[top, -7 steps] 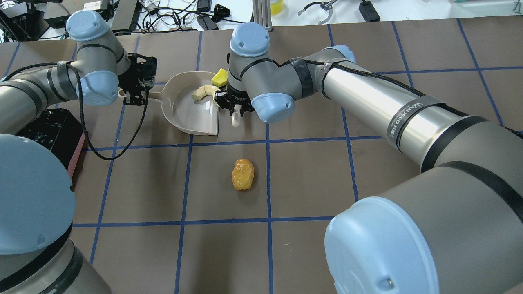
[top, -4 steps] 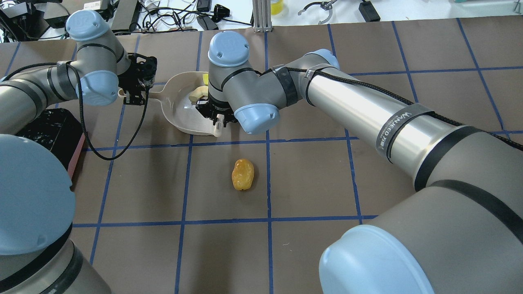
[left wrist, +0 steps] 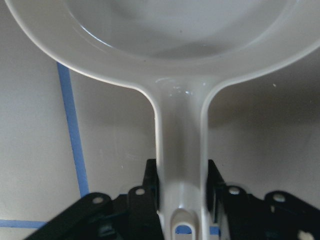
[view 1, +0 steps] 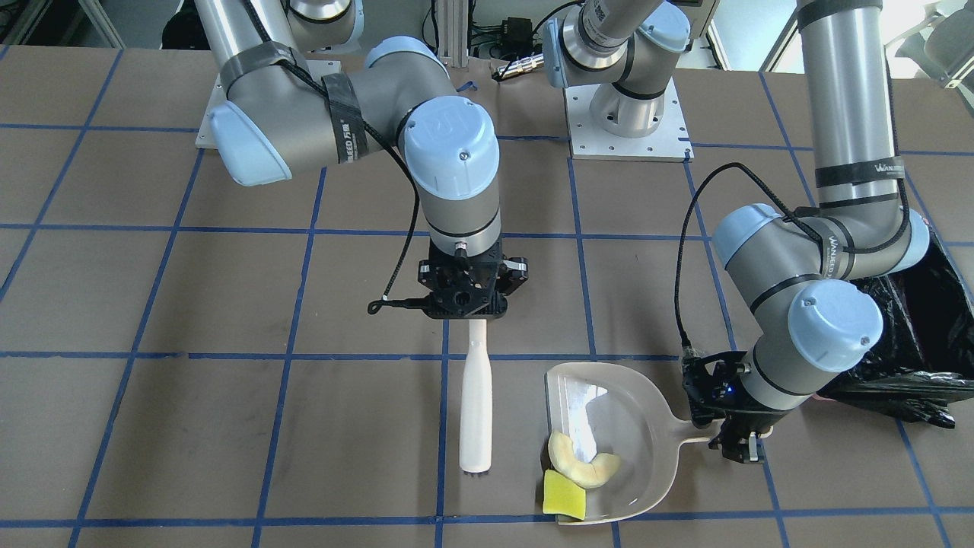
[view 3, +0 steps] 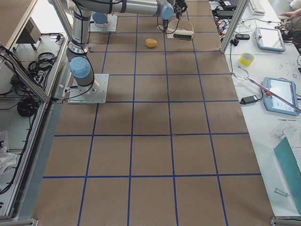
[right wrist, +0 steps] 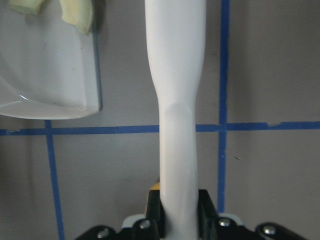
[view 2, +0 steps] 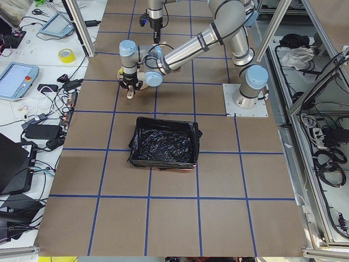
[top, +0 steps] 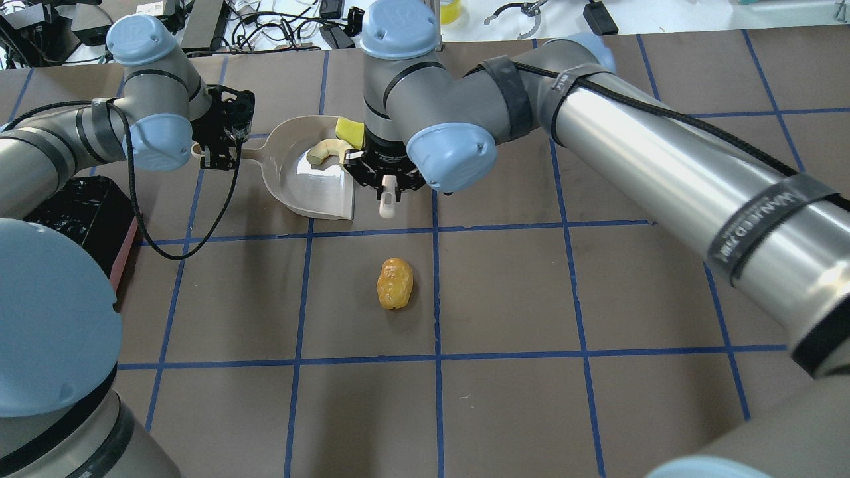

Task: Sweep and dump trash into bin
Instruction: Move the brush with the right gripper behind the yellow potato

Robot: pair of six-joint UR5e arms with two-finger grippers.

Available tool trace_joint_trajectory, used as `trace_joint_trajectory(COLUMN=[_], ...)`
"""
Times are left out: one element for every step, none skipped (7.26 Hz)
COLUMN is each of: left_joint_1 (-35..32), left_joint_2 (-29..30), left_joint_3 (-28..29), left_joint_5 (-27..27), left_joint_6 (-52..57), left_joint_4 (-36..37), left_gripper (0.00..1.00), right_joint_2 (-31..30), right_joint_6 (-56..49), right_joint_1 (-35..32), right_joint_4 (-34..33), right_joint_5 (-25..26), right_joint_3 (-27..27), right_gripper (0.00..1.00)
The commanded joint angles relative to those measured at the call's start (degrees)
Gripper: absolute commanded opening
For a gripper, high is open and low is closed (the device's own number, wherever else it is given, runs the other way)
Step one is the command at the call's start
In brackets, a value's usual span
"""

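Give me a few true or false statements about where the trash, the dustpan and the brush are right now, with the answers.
1. The left gripper is shut on the handle of the dustpan. True.
2. The amber lump lies inside the dustpan. False: it lies on the table, apart from the dustpan.
3. The cream crescent lies in the dustpan. True.
4. The right gripper holds nothing. False: it is shut on the white brush.
5. The yellow wedge lies in the bin. False: it sits at the dustpan's open edge.
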State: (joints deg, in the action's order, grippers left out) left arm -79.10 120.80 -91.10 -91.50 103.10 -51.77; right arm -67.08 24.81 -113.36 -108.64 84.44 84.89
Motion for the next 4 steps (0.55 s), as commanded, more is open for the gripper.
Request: trace_joint_trajectory(left_joint_1=[0.00,0.00,0.00,0.00], left_joint_2=[-0.04,-0.13,-0.47,-1.00], left_joint_3=[-0.21,-0.21,-0.21,-0.39], left_joint_5=[0.00,0.78,3.84,4.22], left_joint_6=[0.00,0.00,0.00,-0.17], left_joint_4=[0.00,0.09,0.00,0.00], left_gripper=[0.32,0.32,0.32,0.31], right_joint_2=[-6.81,-8.75,-9.03,-8.42], right_joint_6=[-2.32,-1.79,-0.40,0.31], right_joint_1=[1.03,0.95,0.86,0.68], right_joint_4=[0.63,0.28,-1.73,-3.49], right_joint_5=[3.54,3.54,3.36,3.19], right_joint_3=[9.11,12.72,13.63,13.64], right_gripper=[0.00,0.00,0.00,0.00])
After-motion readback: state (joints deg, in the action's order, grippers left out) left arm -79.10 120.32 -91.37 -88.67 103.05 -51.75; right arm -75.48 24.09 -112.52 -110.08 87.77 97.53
